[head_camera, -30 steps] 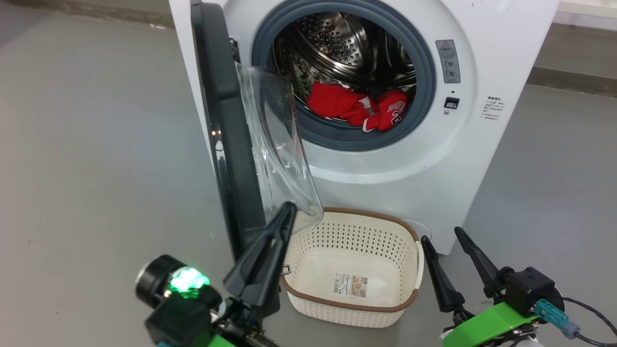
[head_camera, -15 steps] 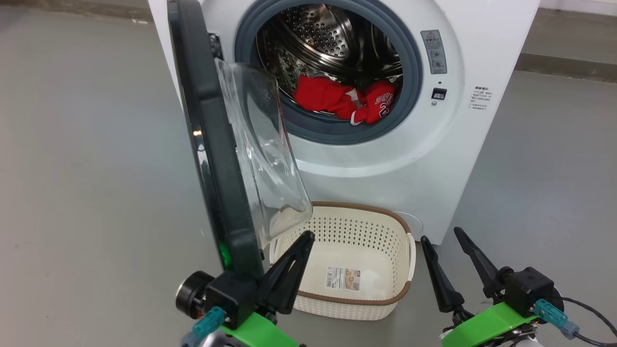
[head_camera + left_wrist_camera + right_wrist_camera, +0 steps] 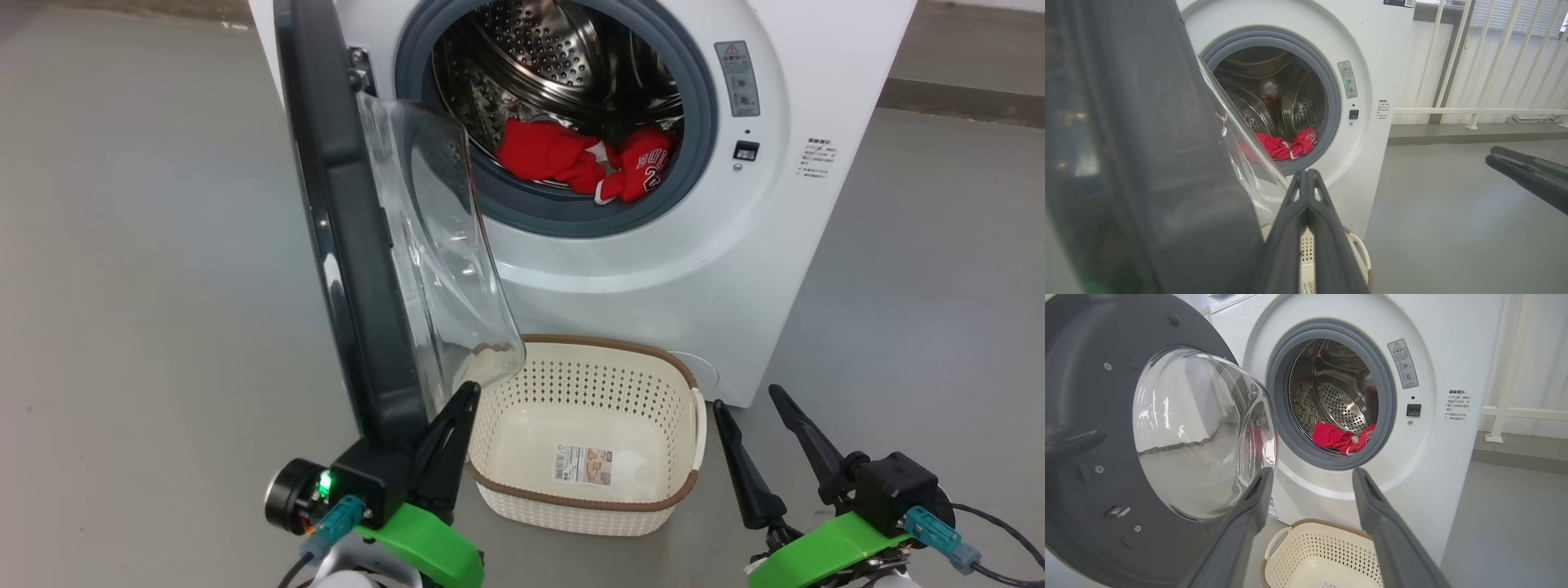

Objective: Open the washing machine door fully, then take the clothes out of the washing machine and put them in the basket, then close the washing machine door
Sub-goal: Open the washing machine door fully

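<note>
The white washing machine (image 3: 735, 269) has its door (image 3: 343, 245) swung out and seen edge-on, with the clear glass bowl (image 3: 441, 245) facing right. Red clothes (image 3: 584, 163) lie in the steel drum, also in the wrist views as the clothes (image 3: 1286, 147) and the clothes (image 3: 1341, 439). The cream basket (image 3: 596, 502) sits on the floor below the opening, with nothing in it. My left gripper (image 3: 469, 392) is shut with nothing in it, low beside the door's inner face under the glass bowl; I cannot tell if it touches. My right gripper (image 3: 747, 398) is open, right of the basket.
Grey floor spreads left and right of the machine. A white railing (image 3: 1453, 110) and a low step (image 3: 1453, 134) run behind the machine's right side. The other arm's dark fingers (image 3: 1527, 175) show at the left wrist view's right edge.
The head view has shifted a little. My left gripper, still shut, has dropped from beside the glass bowl and now lies close to the door's lower inner face. The right gripper has not moved.
</note>
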